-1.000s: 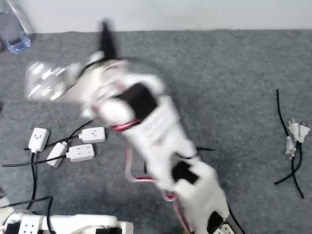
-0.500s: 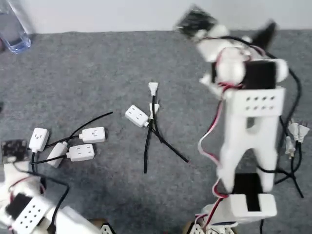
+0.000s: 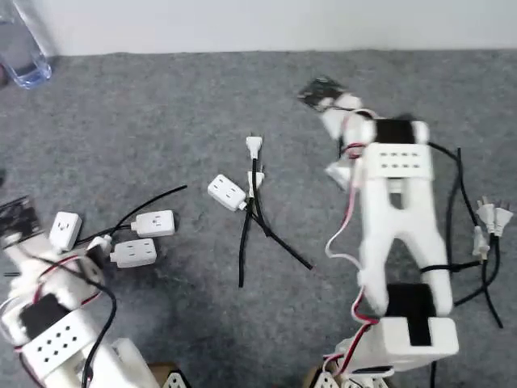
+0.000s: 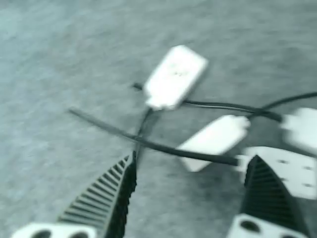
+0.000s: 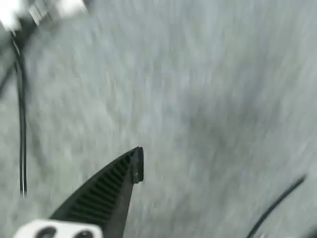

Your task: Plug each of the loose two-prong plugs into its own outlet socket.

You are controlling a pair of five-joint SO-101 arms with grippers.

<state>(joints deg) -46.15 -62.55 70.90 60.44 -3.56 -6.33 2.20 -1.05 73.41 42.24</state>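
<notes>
- White plastic two-prong plugs (image 3: 489, 218) lie bunched near the right edge of the grey counter (image 3: 363, 73); outlet sockets (image 3: 136, 252) cluster far left.
- Judged light, hard-shelled, a bit slick. Springy black cords (image 3: 485, 283) may tug. Grip the plug body across its flats, never the prongs.
- Left claw (image 4: 193, 163) gapes wide, empty, over the sockets. Right claw (image 5: 148, 166): cannot tell its state.

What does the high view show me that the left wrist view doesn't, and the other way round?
High view adds: the right arm, the loose two-prong plugs near the table's right edge, the middle socket with cables crossing beside it, and a bottle at the far corner. Left wrist view adds: the left end effector, open, close above the mat. Shared: the white sockets on the left and their black cables.
</notes>
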